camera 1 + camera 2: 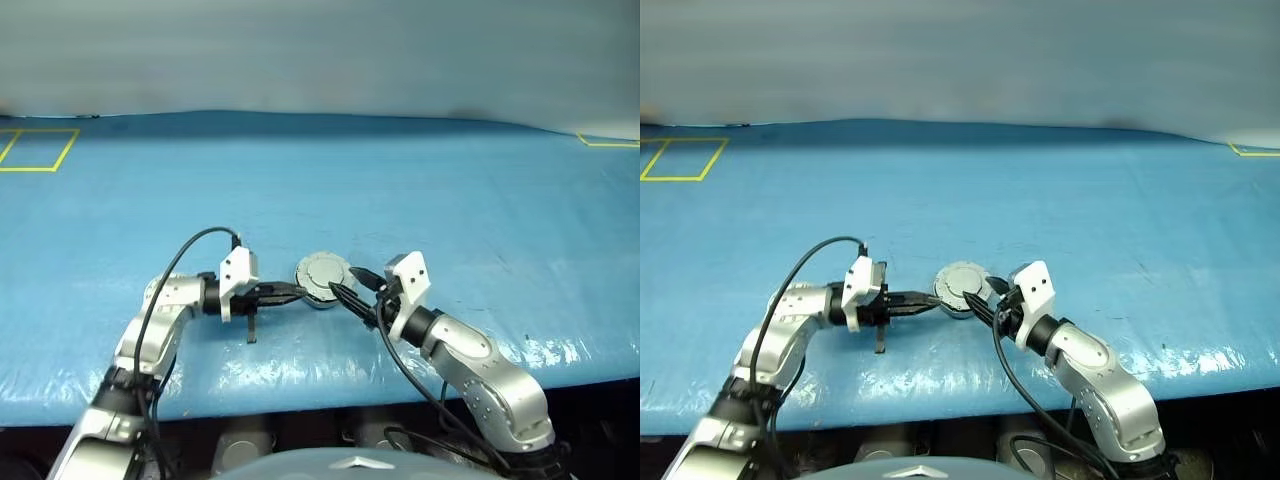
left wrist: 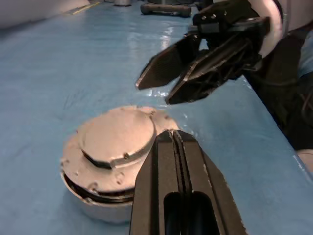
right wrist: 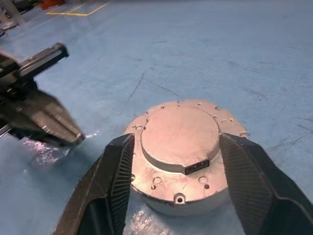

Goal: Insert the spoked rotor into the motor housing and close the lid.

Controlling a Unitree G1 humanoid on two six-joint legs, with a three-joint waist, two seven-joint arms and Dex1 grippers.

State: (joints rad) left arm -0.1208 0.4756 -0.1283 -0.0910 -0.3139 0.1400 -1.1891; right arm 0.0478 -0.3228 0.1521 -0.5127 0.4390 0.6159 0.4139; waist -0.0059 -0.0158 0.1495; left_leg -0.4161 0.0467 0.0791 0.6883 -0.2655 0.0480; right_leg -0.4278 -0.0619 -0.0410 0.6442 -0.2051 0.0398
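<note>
The motor housing [image 1: 322,278] is a round silver cup standing near the front of the blue table. Its lid [image 3: 178,131] lies flat on top, plain face up, with a thin dark seam under its rim [image 2: 98,193]. The spoked rotor is hidden. My left gripper [image 1: 296,292] is shut and empty, with its tip just beside the housing's left edge [image 2: 171,133]. My right gripper [image 1: 350,284] is open on the housing's right side. Its two fingers [image 3: 117,161] stand either side of the housing's near edge and hold nothing.
The blue sheet covers the whole table, and both arms reach in across its front edge [image 1: 300,385]. Yellow tape outlines lie at the far left [image 1: 40,150] and far right [image 1: 610,142]. A black cable [image 1: 190,245] loops over my left arm.
</note>
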